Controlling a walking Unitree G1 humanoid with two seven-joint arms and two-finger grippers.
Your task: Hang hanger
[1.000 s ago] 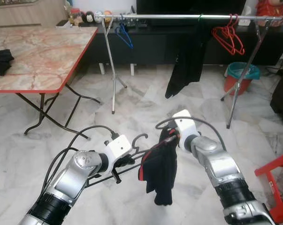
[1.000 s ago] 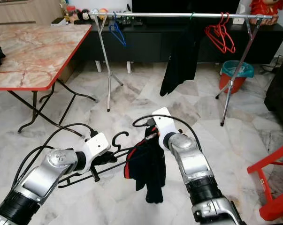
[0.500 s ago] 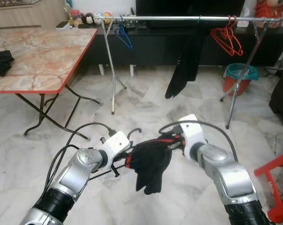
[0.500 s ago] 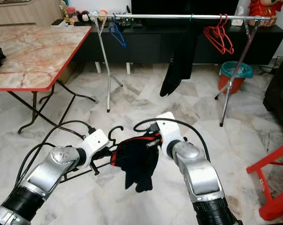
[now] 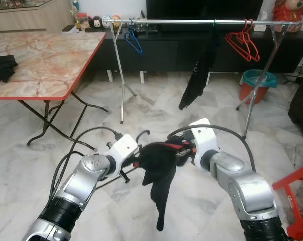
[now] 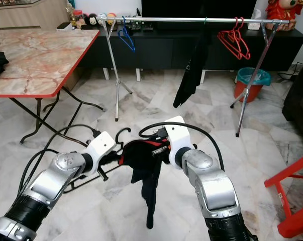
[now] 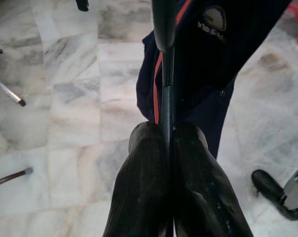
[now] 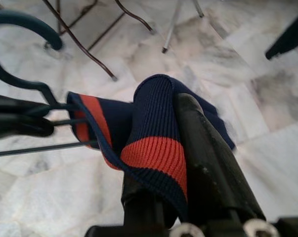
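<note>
Clamping the hanger (image 7: 164,74), the left gripper (image 7: 169,148) is facing the right gripper (image 8: 188,163), which is pinching the garment's (image 5: 159,165) collar.

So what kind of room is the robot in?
Probably a home living room used for drying laundry: a clothes rail with red hangers, a folding marble-top table, and a low black cabinet behind.
</note>
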